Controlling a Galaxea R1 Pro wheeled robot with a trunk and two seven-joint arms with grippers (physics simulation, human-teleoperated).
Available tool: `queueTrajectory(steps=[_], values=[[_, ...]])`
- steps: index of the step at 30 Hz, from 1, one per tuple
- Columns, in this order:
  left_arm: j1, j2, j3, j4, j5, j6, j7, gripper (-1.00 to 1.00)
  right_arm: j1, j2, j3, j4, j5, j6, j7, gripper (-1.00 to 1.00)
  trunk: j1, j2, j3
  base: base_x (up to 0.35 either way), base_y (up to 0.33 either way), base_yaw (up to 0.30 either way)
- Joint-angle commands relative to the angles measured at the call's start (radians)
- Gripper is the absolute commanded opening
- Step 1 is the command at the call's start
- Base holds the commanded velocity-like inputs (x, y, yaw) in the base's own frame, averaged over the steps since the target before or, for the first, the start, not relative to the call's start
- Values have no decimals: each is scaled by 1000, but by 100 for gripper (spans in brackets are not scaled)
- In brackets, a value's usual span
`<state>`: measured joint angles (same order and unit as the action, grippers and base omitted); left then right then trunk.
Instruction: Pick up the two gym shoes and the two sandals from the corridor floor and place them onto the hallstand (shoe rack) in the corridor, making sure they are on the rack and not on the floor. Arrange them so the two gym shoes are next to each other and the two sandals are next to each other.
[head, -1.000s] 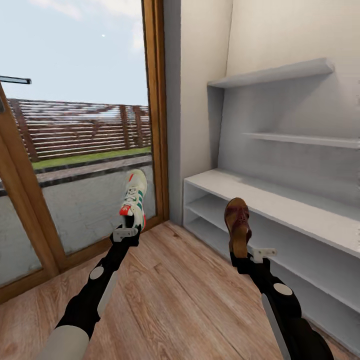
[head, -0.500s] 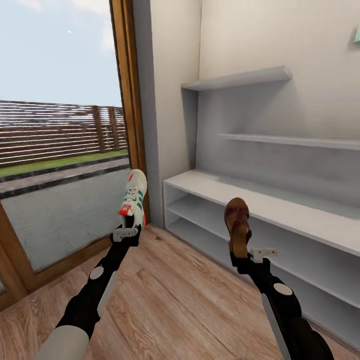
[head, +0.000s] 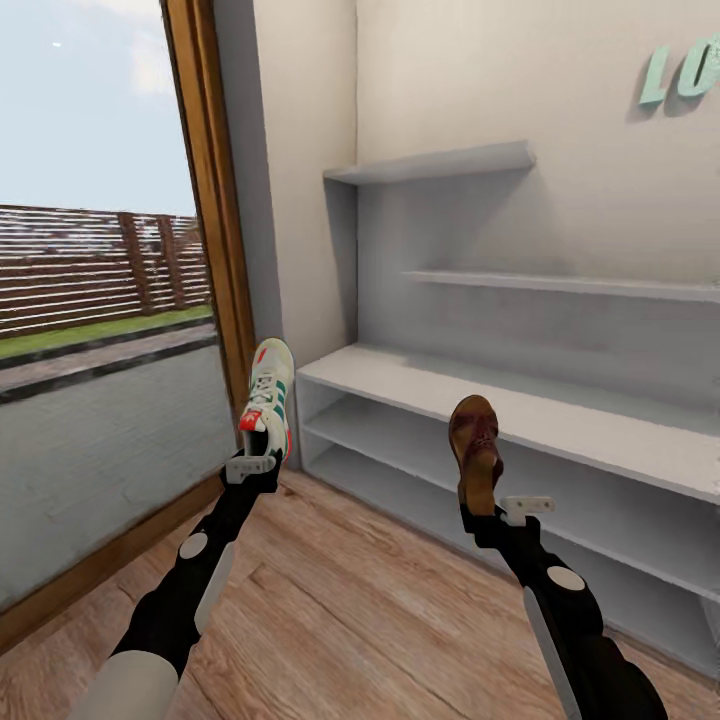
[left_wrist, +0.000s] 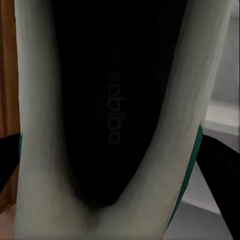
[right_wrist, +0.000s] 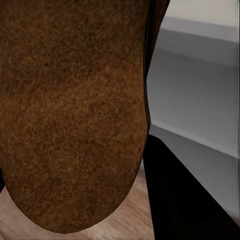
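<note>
My left gripper (head: 255, 462) is shut on the heel of a white gym shoe (head: 269, 396) with teal stripes and orange-red patches, held toe-up above the corridor floor (head: 340, 600). Its dark inside (left_wrist: 112, 115) fills the left wrist view. A dark-brown sandal (head: 475, 450) stands toe-up in my right gripper (head: 487, 512), which is shut on its heel; the tan insole (right_wrist: 70, 115) looms close in the right wrist view. The white hallstand (head: 560, 425) stands just ahead and to the right, its flat top and two open shelves bare where visible.
A wood-framed glass door (head: 205, 220) rises at the left, with a fence and grass outside. Two thin white wall shelves (head: 450, 160) hang above the rack. Teal letters (head: 680, 75) are on the wall at upper right. Wood planks stretch between me and the rack.
The whole view has swung right: the door frame slid left and the rack and wall letters came further into view. Both arms keep their shoes in the same pose.
</note>
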<state>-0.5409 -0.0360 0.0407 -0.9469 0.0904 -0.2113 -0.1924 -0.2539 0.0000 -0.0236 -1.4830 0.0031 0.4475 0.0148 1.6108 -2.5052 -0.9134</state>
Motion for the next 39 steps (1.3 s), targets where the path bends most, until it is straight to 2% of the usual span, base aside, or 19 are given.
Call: queueTrajectory(steps=[1, 29, 39], values=[[0, -1, 3, 0, 9, 0, -9, -100, -1, 0, 0, -1, -3, 7, 0, -100, 0, 0, 0, 106, 300, -300], [0, -1, 4, 0, 9, 0, -9, -100, -1, 0, -1, -2, -3, 7, 0, -100, 0, 0, 11, 111, 301, -300], [-1, 1, 5, -2, 8, 1, -8, -100, -1, 0, -1, -1, -5, 7, 0, -100, 0, 0, 11, 80, 304, -59]])
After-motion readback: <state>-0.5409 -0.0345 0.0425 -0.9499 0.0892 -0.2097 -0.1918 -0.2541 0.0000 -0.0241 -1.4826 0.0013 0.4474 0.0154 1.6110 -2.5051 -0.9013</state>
